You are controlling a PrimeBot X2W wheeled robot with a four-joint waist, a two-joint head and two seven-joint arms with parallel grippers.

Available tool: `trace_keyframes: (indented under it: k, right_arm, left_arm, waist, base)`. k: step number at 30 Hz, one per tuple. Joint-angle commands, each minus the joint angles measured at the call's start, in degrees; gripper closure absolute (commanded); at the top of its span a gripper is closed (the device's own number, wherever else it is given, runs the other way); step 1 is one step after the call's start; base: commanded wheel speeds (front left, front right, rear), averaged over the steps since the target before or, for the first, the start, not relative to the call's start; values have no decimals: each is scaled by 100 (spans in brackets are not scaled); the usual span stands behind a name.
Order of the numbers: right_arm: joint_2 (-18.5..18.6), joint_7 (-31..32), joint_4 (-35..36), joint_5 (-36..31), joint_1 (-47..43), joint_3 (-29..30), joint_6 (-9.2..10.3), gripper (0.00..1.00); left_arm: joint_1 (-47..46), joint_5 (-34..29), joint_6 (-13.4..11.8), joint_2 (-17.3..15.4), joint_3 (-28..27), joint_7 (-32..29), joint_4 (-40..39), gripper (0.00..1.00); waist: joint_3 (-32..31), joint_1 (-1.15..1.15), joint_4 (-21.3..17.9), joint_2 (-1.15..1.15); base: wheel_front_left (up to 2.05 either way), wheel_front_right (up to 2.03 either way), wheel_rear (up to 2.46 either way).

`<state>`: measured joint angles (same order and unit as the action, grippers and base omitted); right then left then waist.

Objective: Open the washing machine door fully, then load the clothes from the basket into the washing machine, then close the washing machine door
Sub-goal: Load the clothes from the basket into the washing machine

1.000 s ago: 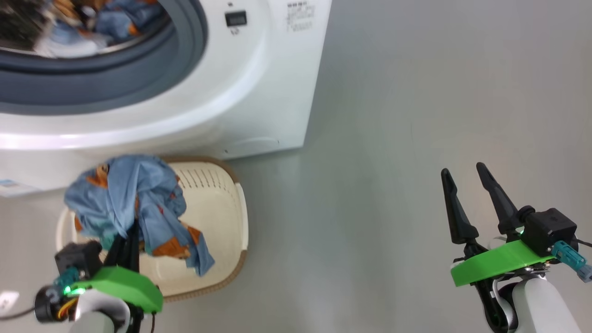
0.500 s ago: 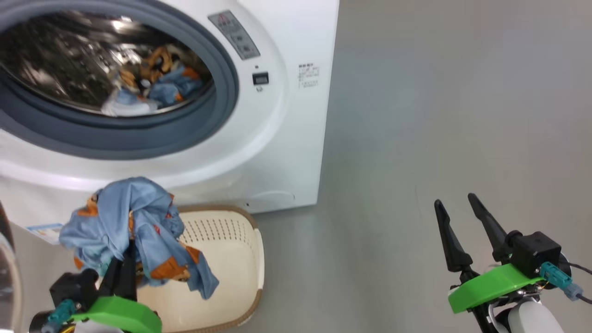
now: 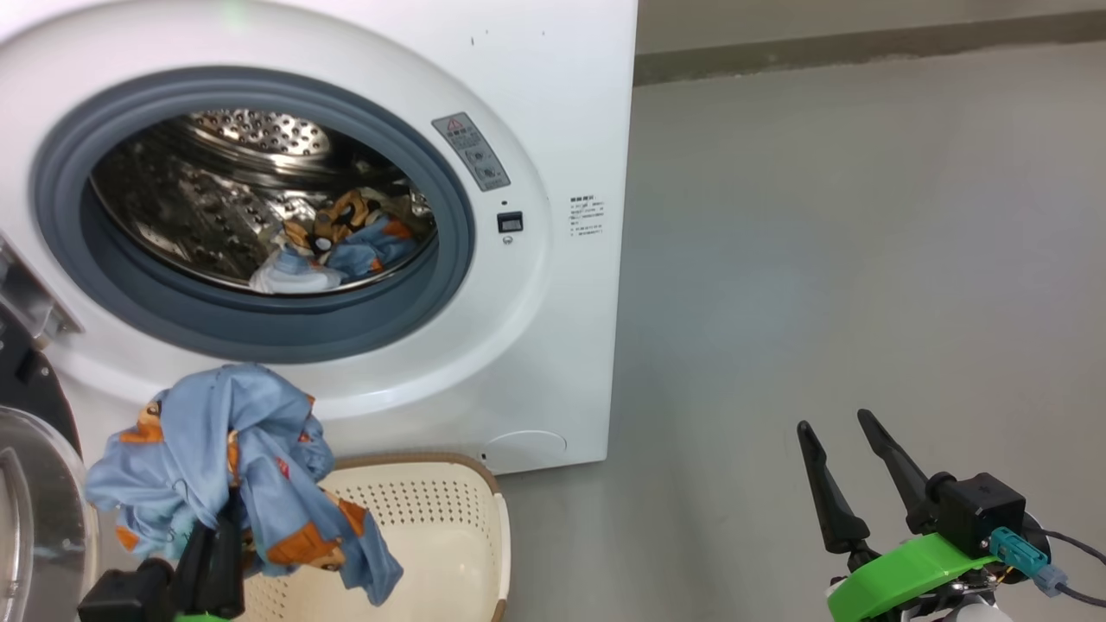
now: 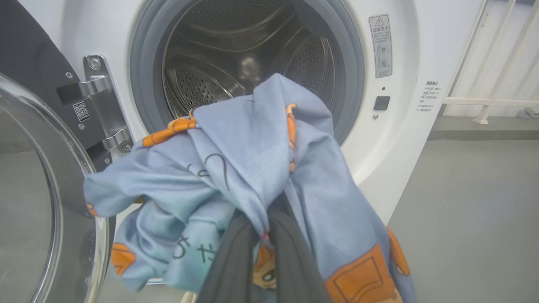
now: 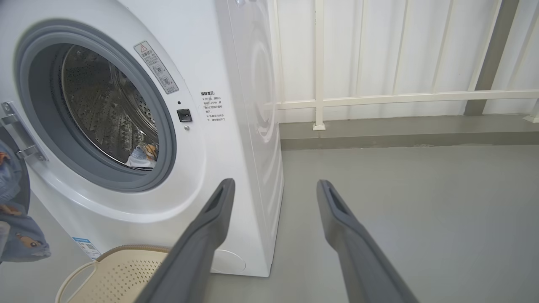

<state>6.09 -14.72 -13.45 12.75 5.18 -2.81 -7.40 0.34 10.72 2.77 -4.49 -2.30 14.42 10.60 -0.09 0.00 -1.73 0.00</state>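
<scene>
- Since a second ago the head camera has tipped upward, so the whole drum mouth now shows. Measured against the basket (image 3: 471, 527), the left gripper (image 4: 263, 227) and its load sit higher, now in front of the washing machine (image 3: 570, 328) rather than over the basket.
- That claw is clamped shut on the blue garment (image 4: 252, 160), which hangs in loose folds around the fingers. The right gripper (image 3: 835, 422) stands wide open and empty, well apart over the floor.
- A trailing tail could catch on the gasket (image 3: 259, 333) or stay draped over it, and the washing machine door (image 4: 33, 202) would later trap it.
- The pinch seems to hold only a bunch of cloth, so a quick swing could shake it loose onto the floor.
- With the door and its hinge (image 4: 101, 109) just to the left, a wide approach could knock them.
- Other clothes (image 3: 337, 242) already lie in the drum, so a shallow drop may spill forward.
</scene>
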Motion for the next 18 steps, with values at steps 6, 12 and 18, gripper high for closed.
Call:
trace_keyframes:
  k: [6, 12, 18]
  right_arm:
    - [14, -28, 182, -71, 18, -144, -9, 0]
    - [10, -28, 200, -85, 1, -137, -9, 0]
    - [-14, -28, 211, -89, -8, -118, -9, 0]
  left_arm:
    - [105, -116, -53, -73, -201, 58, -380, 100]
    - [194, -165, -46, -48, -172, 58, -477, 100]
    - [204, -176, -22, -34, -158, 58, -474, 100]
  waist:
    - [-102, 0, 36, 0]
    - [-108, 0, 56, 0]
    - [-119, 0, 85, 0]
  base:
    - [0, 0, 0]
    - [0, 0, 0]
    - [0, 0, 0]
